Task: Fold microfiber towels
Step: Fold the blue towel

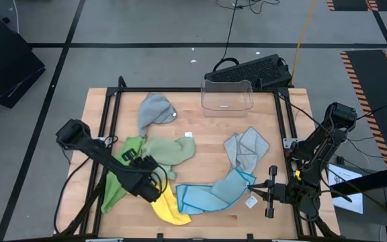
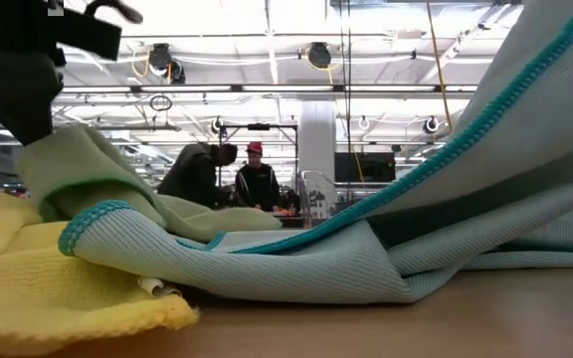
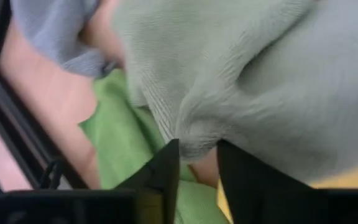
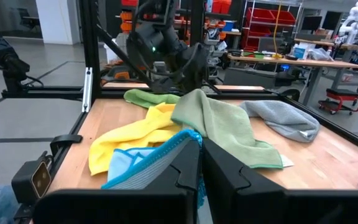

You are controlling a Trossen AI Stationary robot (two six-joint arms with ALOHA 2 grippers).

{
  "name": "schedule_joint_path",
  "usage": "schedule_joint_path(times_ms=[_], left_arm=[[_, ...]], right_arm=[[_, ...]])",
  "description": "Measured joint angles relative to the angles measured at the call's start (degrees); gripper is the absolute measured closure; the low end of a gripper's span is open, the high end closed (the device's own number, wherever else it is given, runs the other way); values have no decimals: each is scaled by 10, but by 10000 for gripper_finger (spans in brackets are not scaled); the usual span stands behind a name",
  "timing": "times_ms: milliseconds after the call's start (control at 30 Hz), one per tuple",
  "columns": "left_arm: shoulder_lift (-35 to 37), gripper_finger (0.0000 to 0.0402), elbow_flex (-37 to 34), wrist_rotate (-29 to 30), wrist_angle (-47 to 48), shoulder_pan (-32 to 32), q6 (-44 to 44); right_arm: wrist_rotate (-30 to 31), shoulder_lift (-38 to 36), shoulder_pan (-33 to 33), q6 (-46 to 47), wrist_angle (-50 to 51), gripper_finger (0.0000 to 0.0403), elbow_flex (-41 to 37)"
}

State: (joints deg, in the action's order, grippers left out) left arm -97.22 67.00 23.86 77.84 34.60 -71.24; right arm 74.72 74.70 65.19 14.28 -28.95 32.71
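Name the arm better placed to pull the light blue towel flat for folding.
Right, probably. The right gripper is shut on a corner of the light blue towel at the table's near right. The left gripper is busy at the sage green towel, across the pile.

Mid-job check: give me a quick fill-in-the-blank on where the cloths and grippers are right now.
1. The right gripper is shut on the edge of the ____ towel.
2. The left gripper has its fingers at a fold of the ____ green towel.
3. The yellow towel lies partly under the light blue one, near the table's ____ edge.
4. The clear bin at the back of the table holds ____ towels.

Missing words: light blue; sage; front; no
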Motion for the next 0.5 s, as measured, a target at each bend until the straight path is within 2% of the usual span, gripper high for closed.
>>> schedule_joint_path(times_ms=[167,300,400,500], left_arm=[[32,220,23,-26,-23,32,7],[44,201,26,14,-118,63,26],[32,201,23,45,-233,87,106],[4,211,10,49,-374,96,212]], right_arm=[[0,0,0,-2,0,392,0],[0,0,0,-2,0,392,0],[0,0,0,-2,0,392,0],[0,0,0,-2,-1,392,0]])
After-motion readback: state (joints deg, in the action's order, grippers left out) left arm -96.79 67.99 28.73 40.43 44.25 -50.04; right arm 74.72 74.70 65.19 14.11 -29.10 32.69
